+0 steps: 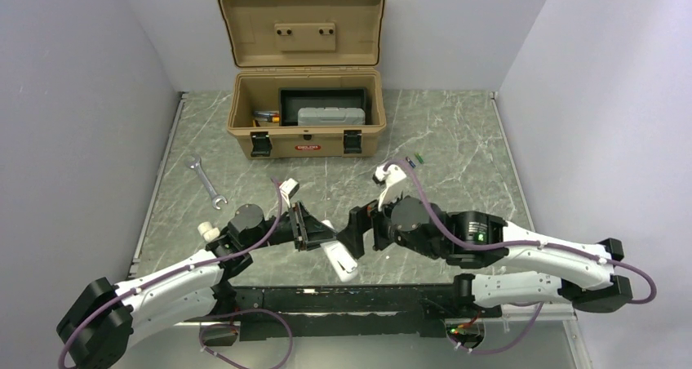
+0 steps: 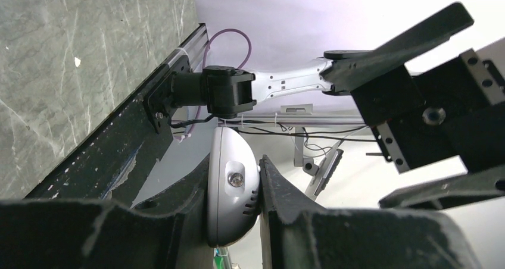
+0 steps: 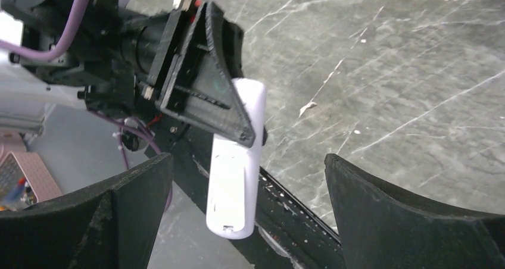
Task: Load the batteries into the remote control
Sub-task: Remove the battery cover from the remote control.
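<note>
top camera: at lower centre i see the left gripper (image 1: pixel 314 232) clamped on the remote (image 1: pixel 341 261); the right gripper (image 1: pixel 361 230) sits just beside it; left wrist: both fingers (image 2: pixel 286 197) squeeze the remote (image 2: pixel 232 162) at lower centre; right wrist: fingers (image 3: pixel 137 197) are wide apart at the bottom corners; the remote (image 3: pixel 232 203) shows mid-frame, gripped near its top.

Toolbox (image 1: pixel 303 132) sits mid-back on my tabletop (image 1: pixel 465 148), wrench (image 1: pixel 205 181) forward-left of it; remote control (image 1: pixel 341 260) near the front edge, apparently between my left hand (image 1: pixel 317 231) and right hand (image 1: pixel 362 227).
</note>
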Motion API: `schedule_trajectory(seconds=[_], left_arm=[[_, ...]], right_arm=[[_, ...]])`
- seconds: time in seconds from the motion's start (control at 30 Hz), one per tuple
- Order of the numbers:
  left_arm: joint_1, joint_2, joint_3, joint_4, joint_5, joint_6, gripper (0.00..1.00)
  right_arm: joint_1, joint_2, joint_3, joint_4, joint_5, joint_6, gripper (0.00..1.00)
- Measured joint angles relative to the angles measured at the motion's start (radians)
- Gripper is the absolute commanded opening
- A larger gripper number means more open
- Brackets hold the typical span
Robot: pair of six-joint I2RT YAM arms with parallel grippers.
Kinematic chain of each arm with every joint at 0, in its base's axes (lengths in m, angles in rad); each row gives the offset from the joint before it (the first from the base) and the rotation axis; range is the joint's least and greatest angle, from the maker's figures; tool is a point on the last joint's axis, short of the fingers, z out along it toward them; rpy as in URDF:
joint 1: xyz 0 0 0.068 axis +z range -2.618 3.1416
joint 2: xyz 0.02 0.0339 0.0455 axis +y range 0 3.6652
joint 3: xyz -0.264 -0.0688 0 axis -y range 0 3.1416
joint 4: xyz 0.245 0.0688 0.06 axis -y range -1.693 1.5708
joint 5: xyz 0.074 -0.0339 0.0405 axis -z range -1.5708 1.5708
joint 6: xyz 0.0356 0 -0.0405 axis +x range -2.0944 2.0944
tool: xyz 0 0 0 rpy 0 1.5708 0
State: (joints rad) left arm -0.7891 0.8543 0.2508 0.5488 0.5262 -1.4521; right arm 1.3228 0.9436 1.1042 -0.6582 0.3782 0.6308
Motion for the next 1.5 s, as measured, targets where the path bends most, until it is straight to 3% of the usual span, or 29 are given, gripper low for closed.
schedule_trajectory(seconds=[0.33, 1.5], left_arm=[[0.0, -0.002, 0.0, -0.001, 0.0, 0.0, 0.0], [0.0, -0.008, 0.0, -0.021, -0.002, 0.018, 0.0]], right_arm=[[0.138, 0.101, -0.029, 0.028, 0.005, 0.02, 0.82], [0.145, 0.149, -0.085, 0.002, -0.08, -0.003, 0.45]])
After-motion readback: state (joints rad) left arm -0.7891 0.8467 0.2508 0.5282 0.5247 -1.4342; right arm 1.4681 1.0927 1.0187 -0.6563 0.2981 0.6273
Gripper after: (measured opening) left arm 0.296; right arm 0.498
